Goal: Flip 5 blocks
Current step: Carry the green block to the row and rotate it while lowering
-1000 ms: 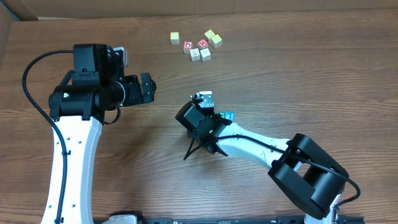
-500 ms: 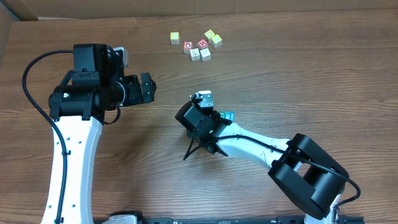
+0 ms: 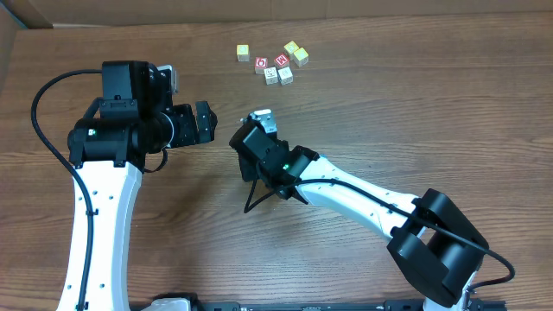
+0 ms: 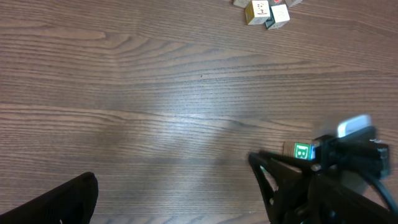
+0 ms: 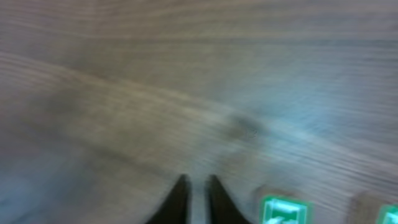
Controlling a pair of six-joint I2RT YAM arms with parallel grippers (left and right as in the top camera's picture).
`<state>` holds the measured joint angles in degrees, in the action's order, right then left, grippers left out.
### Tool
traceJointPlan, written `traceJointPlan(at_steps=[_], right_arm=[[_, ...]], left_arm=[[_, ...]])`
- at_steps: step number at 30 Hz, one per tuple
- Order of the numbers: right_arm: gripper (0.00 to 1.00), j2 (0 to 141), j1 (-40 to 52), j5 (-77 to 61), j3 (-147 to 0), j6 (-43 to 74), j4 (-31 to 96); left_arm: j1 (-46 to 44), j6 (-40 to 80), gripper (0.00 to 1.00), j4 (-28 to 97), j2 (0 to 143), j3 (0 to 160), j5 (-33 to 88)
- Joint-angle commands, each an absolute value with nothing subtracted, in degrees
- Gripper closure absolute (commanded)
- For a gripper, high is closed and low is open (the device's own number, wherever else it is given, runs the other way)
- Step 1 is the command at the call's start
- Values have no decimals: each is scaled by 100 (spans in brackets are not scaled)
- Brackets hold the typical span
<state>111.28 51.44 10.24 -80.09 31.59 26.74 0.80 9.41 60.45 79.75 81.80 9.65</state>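
Two whitish blocks (image 3: pixel 271 75) (image 3: pixel 285 75) lie at the back of the table, and the left wrist view shows them too (image 4: pixel 258 11) (image 4: pixel 278 15). A green-printed block (image 5: pixel 284 210) sits just right of my right gripper (image 5: pixel 196 193), which is shut with nothing between its fingers; a second green block (image 5: pixel 388 214) lies at the frame's edge. The left wrist view shows one green block (image 4: pixel 303 151) beside the right arm. From overhead the right gripper (image 3: pixel 248 207) points down-left at mid-table and its arm hides the green blocks. My left gripper (image 3: pixel 203 121) hangs open, well apart from every block.
Yellow-faced cubes (image 3: pixel 243 53) (image 3: pixel 296 52) and red-faced cubes (image 3: pixel 261 62) (image 3: pixel 281 60) lie with the whitish blocks at the back. The right arm (image 3: pixel 346 192) crosses the table diagonally from the lower right. Cardboard (image 3: pixel 17 34) borders the far left corner.
The right arm swung left and toward the back of the table, and its jaws closed. The blue-printed block seen beside it earlier is now covered by the arm. The left arm stayed still.
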Motion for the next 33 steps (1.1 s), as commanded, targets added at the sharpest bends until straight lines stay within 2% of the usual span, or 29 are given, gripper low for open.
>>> traceJointPlan(at_steps=[1, 9, 33], right_arm=[[96, 11255, 5214, 333, -8097, 3168, 2698], [96, 12011, 5341, 746, -8097, 3179, 2904], [96, 12011, 5214, 1796, -8390, 3319, 3483]], left_arm=[[73, 899, 0, 6042, 7988, 8287, 969], [73, 899, 0, 6042, 7988, 8287, 969], [73, 899, 0, 6040, 7988, 8287, 969]])
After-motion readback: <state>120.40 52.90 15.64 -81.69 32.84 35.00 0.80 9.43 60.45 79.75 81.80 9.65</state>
